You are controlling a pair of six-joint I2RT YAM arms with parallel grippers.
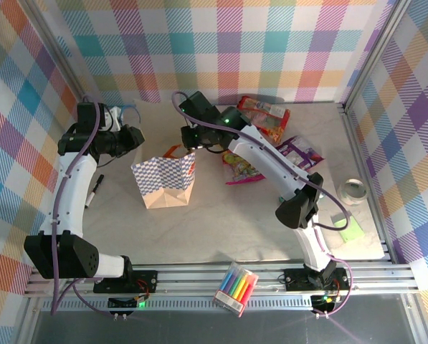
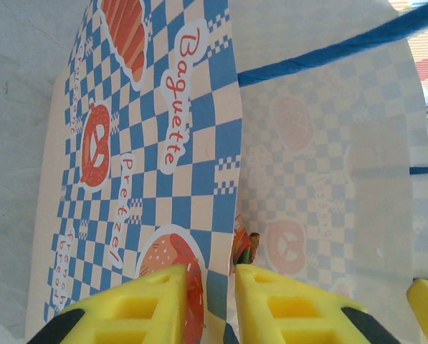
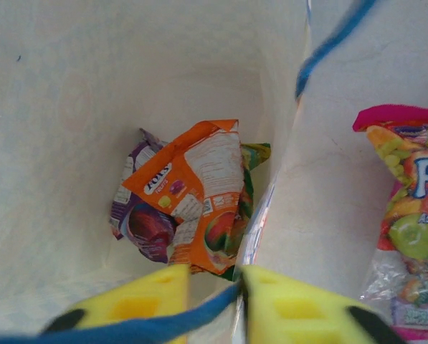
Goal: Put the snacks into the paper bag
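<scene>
**Three packets in the bag, more waiting on the table**

The paper bag stands upright near the middle of the table, mouth up, between the two arms. By my reading, the step in hand is a drop into it. An orange packet lies on the bag floor, on top of a purple packet, with a green-yellow packet tucked at its far edge.

The next move calls for the right arm to lift straight out, because the blue cord handle crosses its fingers and could snag. It should then swing to the candy packet just beside the bag. A red packet and another purple one lie farther off.

The left arm reaches forward with its elbow bent and its wrist turned in toward the bag's left rim. The left gripper straddles that wall, one finger outside on the checkered face and one inside. The gap is narrow, and I cannot tell whether the fingers press on the paper.

The right arm stretches diagonally across the table, its wrist aimed down over the right rim. The right gripper stands slightly parted and pinches no packet.
</scene>
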